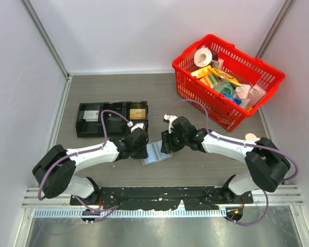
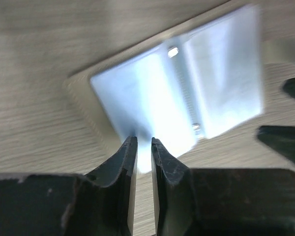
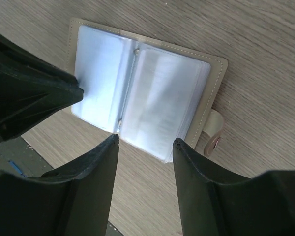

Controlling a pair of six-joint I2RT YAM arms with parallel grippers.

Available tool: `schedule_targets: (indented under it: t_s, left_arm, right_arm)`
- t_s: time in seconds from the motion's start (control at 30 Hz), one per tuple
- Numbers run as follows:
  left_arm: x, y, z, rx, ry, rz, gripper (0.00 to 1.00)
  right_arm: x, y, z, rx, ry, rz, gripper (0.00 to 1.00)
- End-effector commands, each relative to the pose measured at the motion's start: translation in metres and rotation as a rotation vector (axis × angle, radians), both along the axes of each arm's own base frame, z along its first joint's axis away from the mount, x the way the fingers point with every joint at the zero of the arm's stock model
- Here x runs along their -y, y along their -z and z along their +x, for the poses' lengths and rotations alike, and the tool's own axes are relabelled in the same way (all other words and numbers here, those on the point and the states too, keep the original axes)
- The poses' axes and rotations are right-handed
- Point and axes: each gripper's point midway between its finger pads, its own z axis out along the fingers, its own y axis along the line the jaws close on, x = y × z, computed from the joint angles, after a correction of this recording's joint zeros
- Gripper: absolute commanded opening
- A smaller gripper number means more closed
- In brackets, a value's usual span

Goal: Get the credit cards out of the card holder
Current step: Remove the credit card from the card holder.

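Note:
The card holder (image 1: pixel 155 154) lies open and flat on the wooden table between my two grippers. It has a beige outside and pale blue clear pockets, seen in the left wrist view (image 2: pixel 206 83) and the right wrist view (image 3: pixel 157 98). The credit cards are not distinct from the glossy pockets. My left gripper (image 1: pixel 144 151) (image 2: pixel 143 140) is closed to a thin slit with its tips at the edge of the holder's left panel. Its fingers (image 3: pixel 49 93) touch that panel. My right gripper (image 1: pixel 166 147) (image 3: pixel 145 140) is open and empty, just above the near edge of the right panel.
A long black three-compartment tray (image 1: pixel 110 119) sits behind the left gripper with small items in it. A red basket (image 1: pixel 226 80) full of goods stands at the back right. The holder's snap tab (image 3: pixel 214 142) sticks out on its right side. Walls enclose the table.

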Motion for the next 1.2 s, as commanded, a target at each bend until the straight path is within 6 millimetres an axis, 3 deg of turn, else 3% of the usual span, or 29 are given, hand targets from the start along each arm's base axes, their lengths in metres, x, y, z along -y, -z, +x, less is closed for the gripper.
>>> schedule_targets:
  t_s: [0.0,0.17,0.27,0.53,0.77,1.03,1.17]
  left_arm:
    - [-0.012,0.025,-0.011,-0.040,-0.045,0.041,0.20]
    - [-0.018,0.044,-0.022,-0.085,-0.044,0.077,0.14]
    - [-0.017,0.048,-0.025,-0.098,-0.037,0.082,0.13]
    - [-0.012,0.046,-0.025,-0.096,-0.023,0.081,0.12]
    - [-0.012,0.046,-0.026,-0.097,-0.021,0.082,0.12]
    - [-0.010,0.042,-0.026,-0.092,-0.019,0.074,0.12]
    - [-0.009,0.043,-0.026,-0.095,-0.017,0.075,0.11]
  right_arm:
    - [-0.010,0.004,0.011,0.020,0.022,0.018,0.53]
    - [-0.008,0.018,0.008,-0.007,0.028,-0.009,0.53]
    - [-0.009,0.016,0.007,-0.008,0.023,-0.004,0.52]
    - [-0.014,0.009,0.008,0.012,0.012,-0.010,0.48]
    - [0.009,0.012,0.020,0.058,0.108,-0.121,0.50]
    - [0.000,0.021,0.015,0.021,0.080,-0.100,0.50]
    - [-0.006,0.015,0.012,0.021,0.062,-0.077,0.50]
